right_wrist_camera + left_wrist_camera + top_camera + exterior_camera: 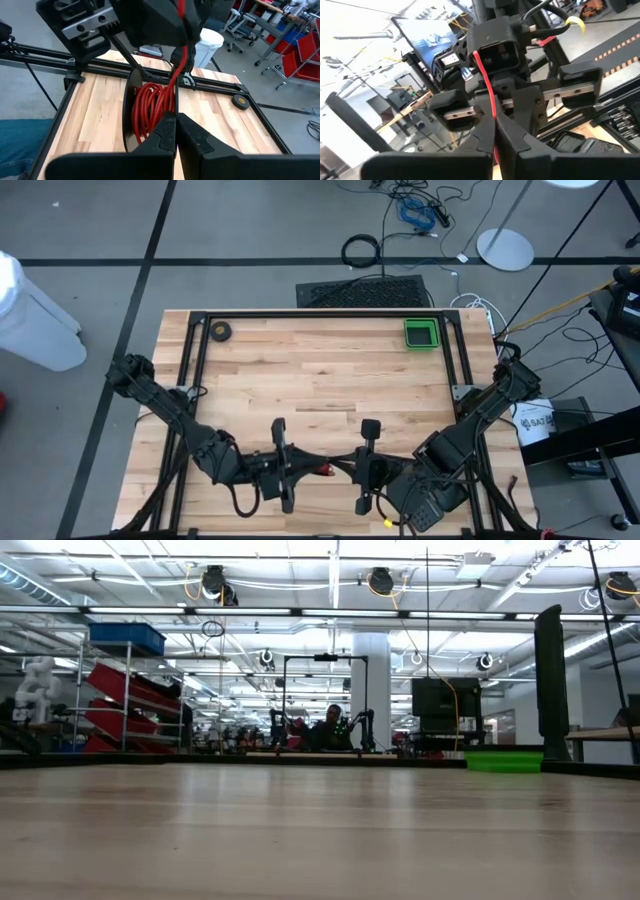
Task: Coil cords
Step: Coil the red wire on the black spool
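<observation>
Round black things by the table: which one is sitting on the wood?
The small tape roll at the table's far left corner. The bigger cable loop lies on the grey floor beyond the table.

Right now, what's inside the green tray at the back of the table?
From above, the green tray near the table's far right corner looks empty: only its darker green floor shows. In the low view its wall hides the inside, so something very flat can't be ruled out.

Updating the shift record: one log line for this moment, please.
stage: coiling | left gripper: shut on red cord | right gripper: shut on red cord | green tray: far right corner
</observation>
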Controlling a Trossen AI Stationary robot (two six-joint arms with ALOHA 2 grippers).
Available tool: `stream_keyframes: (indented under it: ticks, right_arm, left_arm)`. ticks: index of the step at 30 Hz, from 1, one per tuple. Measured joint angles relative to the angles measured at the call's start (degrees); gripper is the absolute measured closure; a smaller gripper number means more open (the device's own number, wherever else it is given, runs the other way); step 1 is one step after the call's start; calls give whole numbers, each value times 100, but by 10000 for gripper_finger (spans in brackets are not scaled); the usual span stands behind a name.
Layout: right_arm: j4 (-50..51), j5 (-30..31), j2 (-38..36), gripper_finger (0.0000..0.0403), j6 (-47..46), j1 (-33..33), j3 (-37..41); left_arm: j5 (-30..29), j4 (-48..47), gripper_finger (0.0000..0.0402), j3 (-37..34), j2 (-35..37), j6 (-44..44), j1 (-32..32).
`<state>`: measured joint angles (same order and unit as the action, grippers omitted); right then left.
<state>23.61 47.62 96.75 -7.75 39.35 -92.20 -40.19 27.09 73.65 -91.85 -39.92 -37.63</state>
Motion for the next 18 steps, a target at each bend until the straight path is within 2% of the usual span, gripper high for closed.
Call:
stream_keyframes:
  ticks: [7,18]
  right_arm:
    - [167,38,0,403,-40,0,0]
    - [183,52,0,403,-59,13,-2]
  left_arm:
    - [-363,-71,397,0,0,-1,-109]
    - [-1523,-569,399,0,0,-77,-720]
